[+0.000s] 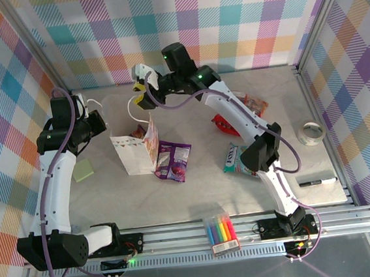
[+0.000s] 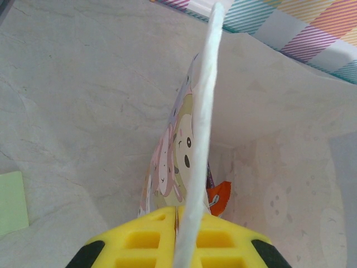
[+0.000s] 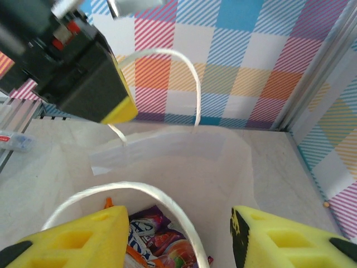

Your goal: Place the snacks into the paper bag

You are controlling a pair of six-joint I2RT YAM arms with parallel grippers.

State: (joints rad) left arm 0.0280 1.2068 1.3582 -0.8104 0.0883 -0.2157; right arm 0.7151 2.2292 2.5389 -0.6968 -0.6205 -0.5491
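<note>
My left gripper pinches the cord handle of the paper bag. My right gripper hangs open over the bag's mouth, with a purple packet already inside. I should lift straight up.

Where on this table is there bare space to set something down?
Bare: the near strip between the purple packet and the marker pack, and the far right corner behind the tape roll. Crowded: around the paper bag and by the teal packet and red packet under the right arm.
</note>
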